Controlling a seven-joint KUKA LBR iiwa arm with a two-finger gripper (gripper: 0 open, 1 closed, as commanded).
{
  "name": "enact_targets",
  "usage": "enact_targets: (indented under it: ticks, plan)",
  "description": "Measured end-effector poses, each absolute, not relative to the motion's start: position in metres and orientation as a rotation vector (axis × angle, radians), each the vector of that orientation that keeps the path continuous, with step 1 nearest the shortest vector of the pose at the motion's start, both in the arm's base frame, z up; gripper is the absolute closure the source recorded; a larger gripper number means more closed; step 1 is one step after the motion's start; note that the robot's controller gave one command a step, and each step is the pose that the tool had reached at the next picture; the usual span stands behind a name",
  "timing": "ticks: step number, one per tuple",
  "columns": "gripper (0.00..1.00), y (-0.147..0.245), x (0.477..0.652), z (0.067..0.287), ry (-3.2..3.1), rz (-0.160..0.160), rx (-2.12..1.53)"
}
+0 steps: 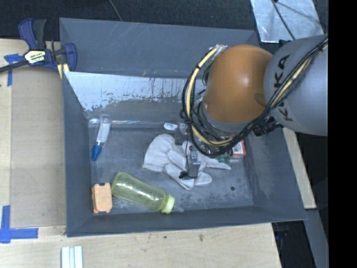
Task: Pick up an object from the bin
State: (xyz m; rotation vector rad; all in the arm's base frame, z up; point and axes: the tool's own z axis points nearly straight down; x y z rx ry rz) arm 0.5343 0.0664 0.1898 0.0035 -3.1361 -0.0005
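**Gripper point(191, 171) over crumpled white fabric cloth point(162, 154)**

The cloth lies mid-floor of the grey metal bin point(72, 149), its long axis running upper left to lower right. The gripper points straight down over its right end; spread or pressed together, I cannot tell. Left of the cloth lies a blue-tipped clear tube point(101, 138); below it, a yellow-green plastic bottle point(139, 192) and an orange foam block point(102, 198)

- Even, moderately bright light falls from above
- A pale band of glare lies across the back wall of the grey bin point(128, 88), brightest toward its left
- The arm's orange cover point(237, 82) bears a soft broad highlight on top and darkens toward its underside
- The arm shades the floor around the gripper point(189, 169) and part of the white cloth point(159, 152)
- The yellow-green bottle point(139, 191) glows faintly; the ground beyond the bin's far rim lies dark
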Motion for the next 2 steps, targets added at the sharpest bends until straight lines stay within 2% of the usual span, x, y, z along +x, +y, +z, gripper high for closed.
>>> enact_targets:
  ticks: [1,2]
  plan:
    - [0.00,0.066,0.536,0.194,-3.145,-0.001,0.000]
    - [0.00,0.035,0.531,0.140,-3.148,0.000,0.102]
